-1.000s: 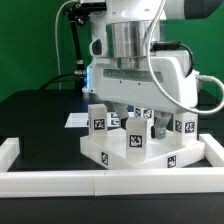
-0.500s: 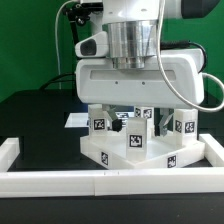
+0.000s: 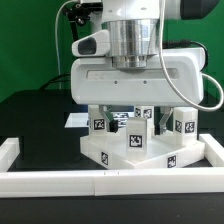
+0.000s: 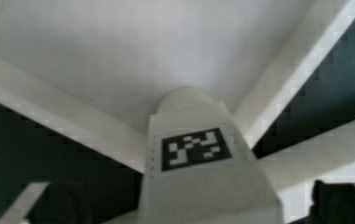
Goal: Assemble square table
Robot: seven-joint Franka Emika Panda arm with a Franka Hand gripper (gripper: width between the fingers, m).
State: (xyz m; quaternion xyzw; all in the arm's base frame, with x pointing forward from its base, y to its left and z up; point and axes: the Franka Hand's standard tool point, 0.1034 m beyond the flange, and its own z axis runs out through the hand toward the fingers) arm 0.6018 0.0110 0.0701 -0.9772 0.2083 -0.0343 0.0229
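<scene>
The square table's white top panel (image 3: 110,157) lies flat with several white tagged legs standing on it: one at the exterior view's left (image 3: 98,122), one in the middle front (image 3: 133,141), one at the right (image 3: 184,124). My gripper (image 3: 133,116) hangs low straight over the middle leg, its fingertips in view on either side of it. In the wrist view that leg (image 4: 195,150) fills the middle, tag facing the camera, with the panel (image 4: 138,60) behind it. A dark finger (image 4: 17,205) shows on each side of the leg with a gap between; the gripper (image 4: 195,208) is open around it.
A long low white wall (image 3: 60,181) edges the black surface in front and at both sides of the panel. The marker board (image 3: 74,119) lies flat behind, at the exterior view's left. A white cable (image 3: 73,45) hangs at the back left.
The hand has turned above the legs and then stayed nearly still in the last half second. The panel and legs have not moved.
</scene>
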